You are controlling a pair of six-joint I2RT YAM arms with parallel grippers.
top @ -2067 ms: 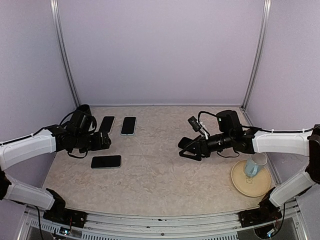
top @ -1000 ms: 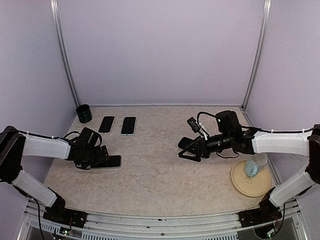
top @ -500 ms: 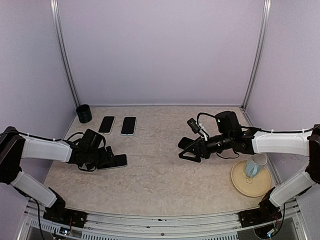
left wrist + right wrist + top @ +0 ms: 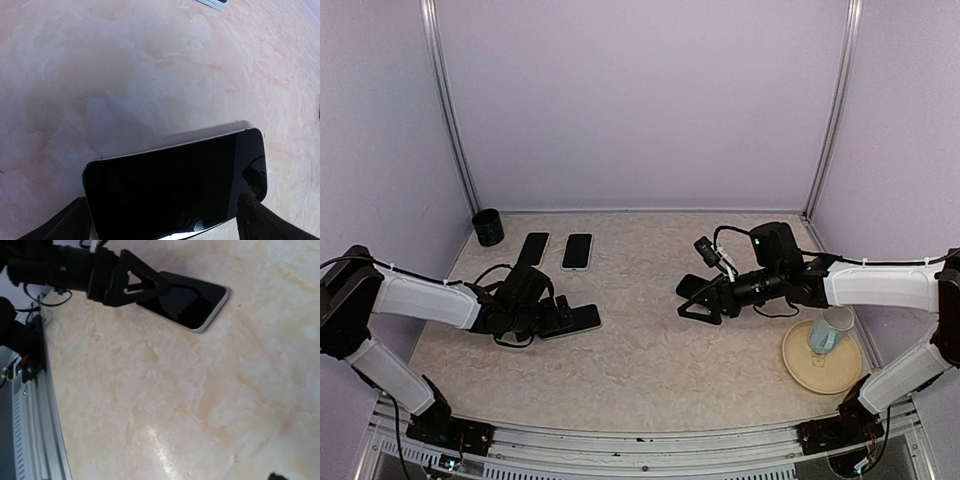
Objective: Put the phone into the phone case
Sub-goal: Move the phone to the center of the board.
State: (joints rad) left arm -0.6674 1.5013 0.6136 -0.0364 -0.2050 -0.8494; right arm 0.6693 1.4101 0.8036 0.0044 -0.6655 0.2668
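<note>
A black-screened phone (image 4: 576,319) lies flat on the marbled table, left of centre. My left gripper (image 4: 553,319) is open over its near end, one finger just past that end, the other by the near long edge. In the left wrist view the phone (image 4: 175,185) fills the space between both fingertips (image 4: 70,222). The right wrist view shows the phone (image 4: 187,300) with the left gripper (image 4: 125,282) on it. Two flat phone-shaped items lie at the back left, one dark (image 4: 533,248), one light-rimmed (image 4: 577,250); I cannot tell which is the case. My right gripper (image 4: 687,301) is open and empty, hovering right of centre.
A small black cup (image 4: 488,227) stands at the back left corner. A beige plate (image 4: 798,362) with a pale blue cup (image 4: 830,331) on it sits at the front right. The table's metal front rail (image 4: 30,405) shows in the right wrist view.
My left arm came down from the back left onto the phone, stayed open and slid it to the right toward the table's middle. The right arm has stayed still.
</note>
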